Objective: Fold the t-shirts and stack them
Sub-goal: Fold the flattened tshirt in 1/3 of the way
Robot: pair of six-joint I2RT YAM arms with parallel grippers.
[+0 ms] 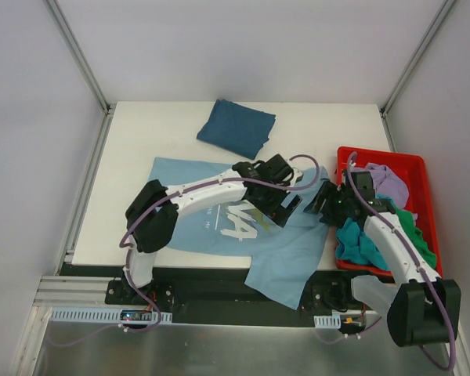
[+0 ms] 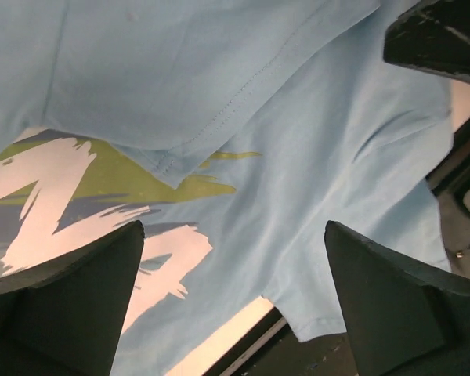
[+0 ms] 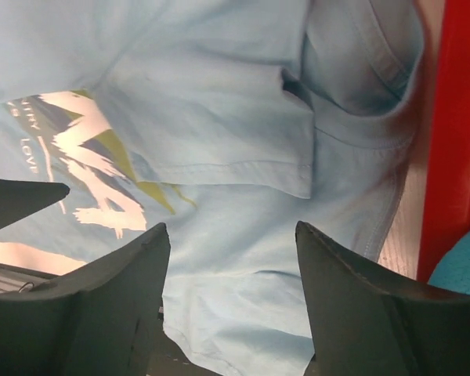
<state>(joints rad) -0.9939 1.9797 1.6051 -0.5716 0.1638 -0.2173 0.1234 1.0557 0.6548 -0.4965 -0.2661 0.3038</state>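
Note:
A light sky-blue t-shirt (image 1: 189,182) with white chest print lies spread on the white table, its lower right part hanging over the front edge. My left gripper (image 1: 280,210) hovers open over its right half, beside the print; in the left wrist view (image 2: 235,301) the jaws stand wide above the cloth (image 2: 337,157). My right gripper (image 1: 323,200) is open just to the right, over the shirt's folded-in sleeve (image 3: 219,102); it shows in the right wrist view (image 3: 231,294). Neither holds anything. A folded dark teal-blue t-shirt (image 1: 236,128) lies at the table's back.
A red plastic bin (image 1: 420,166) at the right table edge holds lilac (image 1: 388,182), green (image 1: 413,229) and turquoise (image 1: 360,244) t-shirts. Its red wall (image 3: 454,133) is close to my right gripper. Grey enclosure walls surround the table.

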